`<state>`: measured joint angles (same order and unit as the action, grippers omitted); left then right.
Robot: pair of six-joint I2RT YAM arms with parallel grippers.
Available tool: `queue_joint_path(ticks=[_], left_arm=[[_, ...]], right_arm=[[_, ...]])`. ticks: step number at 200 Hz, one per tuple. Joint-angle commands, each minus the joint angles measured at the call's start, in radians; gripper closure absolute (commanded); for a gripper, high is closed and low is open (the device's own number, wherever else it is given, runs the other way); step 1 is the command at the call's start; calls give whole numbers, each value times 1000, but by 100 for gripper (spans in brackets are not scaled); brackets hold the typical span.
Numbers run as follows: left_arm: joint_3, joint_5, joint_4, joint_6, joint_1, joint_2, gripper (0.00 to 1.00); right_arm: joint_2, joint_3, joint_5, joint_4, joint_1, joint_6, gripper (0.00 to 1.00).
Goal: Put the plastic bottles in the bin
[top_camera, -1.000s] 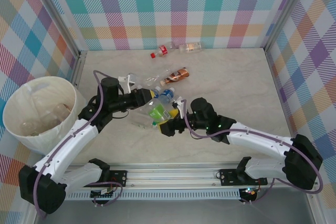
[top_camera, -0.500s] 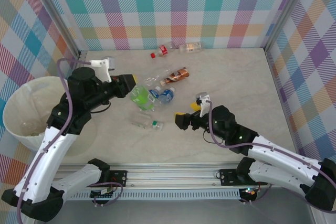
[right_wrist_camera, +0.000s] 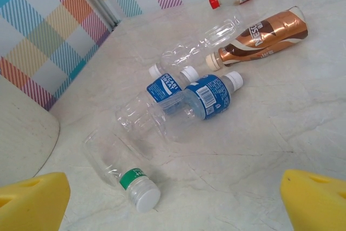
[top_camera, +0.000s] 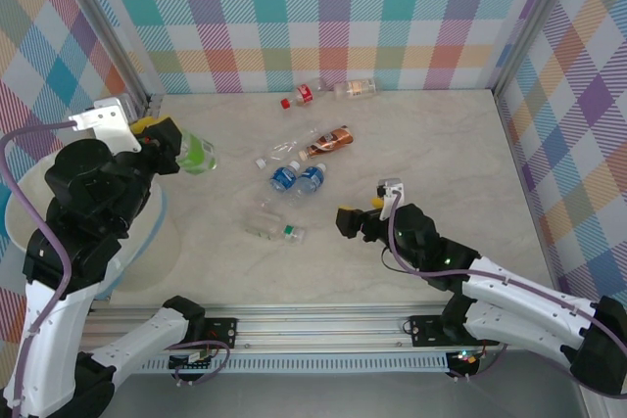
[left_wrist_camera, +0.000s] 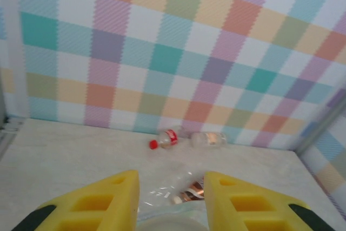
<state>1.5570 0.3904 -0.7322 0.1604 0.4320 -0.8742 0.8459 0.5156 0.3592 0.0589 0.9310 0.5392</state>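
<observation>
Plastic bottles: eight counted, seven lying loose on the tabletop and one gripped.
Held bottle: green bottle [top_camera: 197,154], raised off the tabletop just beside the bin's rim, on the side facing the loose bottles.
Bin: round cream-white bin [top_camera: 147,244] with tall plain sides, much of it hidden under the left arm; its contents cannot be made out.
Left fingers: left fingers [left_wrist_camera: 97,205], yellow, clenched on the green bottle.
Right fingers: right fingers [right_wrist_camera: 32,198], yellow, spread wide and grasping nothing, low over the tabletop, well apart from the bin.
Nearest the bin: clear bottle [right_wrist_camera: 121,169] with a green label band and a white cap, lying on its side.
Next out from the bin: two blue-labelled bottles side by side, touching. One label [right_wrist_camera: 165,87] reads "POCARI SWEAT"; the other [right_wrist_camera: 208,97] carries small print too fine to read.
Beyond those: a clear unlabelled bottle [right_wrist_camera: 203,44] lying against a brown bottle [right_wrist_camera: 262,39]. The brown label shows large pale letters, only partly legible.
Farthest from the bin: red-labelled bottle [top_camera: 302,96] with a red cap and unreadable white script, near a clear pale-labelled bottle [top_camera: 355,89]. Both lie near the back wall.
Tabletop: cream tabletop [top_camera: 441,144] with a faint marbled pattern, smooth and matt.
Room: walls [top_camera: 323,17] on three sides in pastel plaid of teal, pink, orange, purple and yellow. Bare metal posts stand at the back corners, and a metal rail [top_camera: 323,340] runs along the near edge.
</observation>
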Motion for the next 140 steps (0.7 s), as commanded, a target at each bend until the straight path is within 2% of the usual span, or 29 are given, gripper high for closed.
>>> queue_joint_path(ticks=[1, 46, 83, 105, 120, 127, 140], left_arm=[[29, 205, 19, -101, 8, -12, 100], [42, 512, 114, -253, 5, -57, 100], [23, 650, 102, -281, -54, -74, 100], [-30, 697, 104, -294, -155, -80, 100], [-42, 679, 45, -252, -273, -102, 100], [-36, 633, -6, -223, -330, -118, 100], [-44, 602, -64, -190, -397, -141, 100]], right_arm=[[17, 13, 3, 24, 3, 18, 0], [76, 33, -25, 55, 3, 9, 0], [132, 86, -78, 36, 3, -23, 0], [155, 106, -113, 29, 3, -27, 0], [171, 109, -122, 40, 2, -26, 1], [179, 110, -124, 43, 3, -28, 0], [193, 119, -128, 41, 3, -39, 0]])
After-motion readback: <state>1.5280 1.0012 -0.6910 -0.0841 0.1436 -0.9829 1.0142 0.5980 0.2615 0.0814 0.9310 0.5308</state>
